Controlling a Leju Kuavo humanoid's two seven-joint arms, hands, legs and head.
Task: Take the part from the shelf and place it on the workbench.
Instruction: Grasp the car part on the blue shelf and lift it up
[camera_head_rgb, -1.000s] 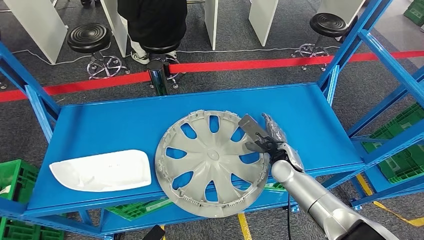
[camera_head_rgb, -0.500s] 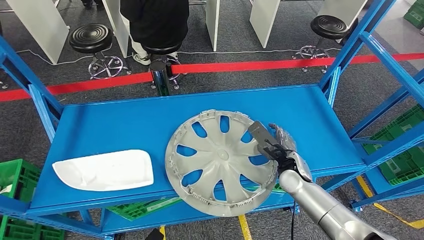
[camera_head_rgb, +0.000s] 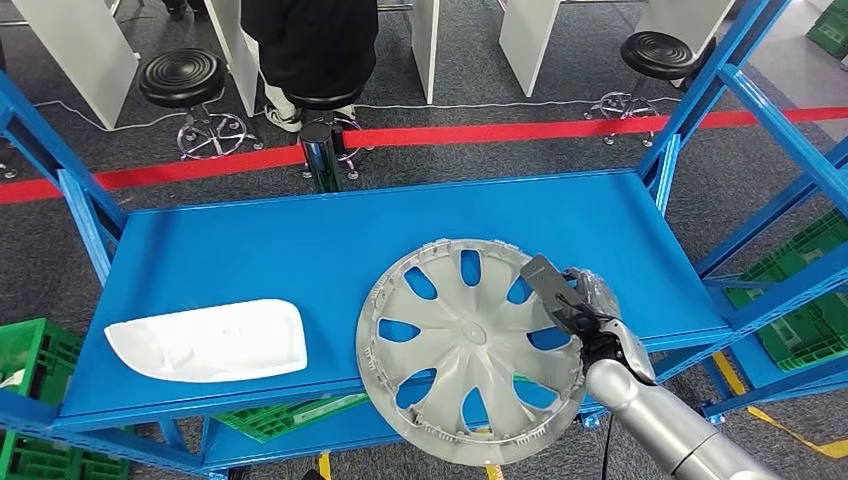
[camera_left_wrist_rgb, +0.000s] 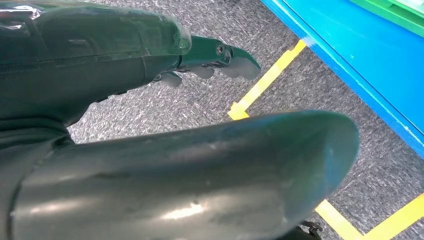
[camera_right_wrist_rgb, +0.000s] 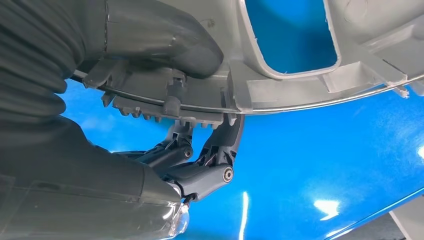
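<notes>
While gripped at its three-o'clock rim by right hand (camera_head_rgb: 590, 315), wheel cover (camera_head_rgb: 470, 345) overhung shelf (camera_head_rgb: 250, 240) front edge, half withdrawn. Left hand (camera_left_wrist_rgb: 215, 57) hung empty, fingers loosely apart. Workbench placement outstanding.

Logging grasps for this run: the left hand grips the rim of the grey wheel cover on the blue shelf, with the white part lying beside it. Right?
Not quite: the right hand grips the wheel cover at its rim, as the head view shows. The cover does overhang the blue shelf, with the white part beside it.
</notes>
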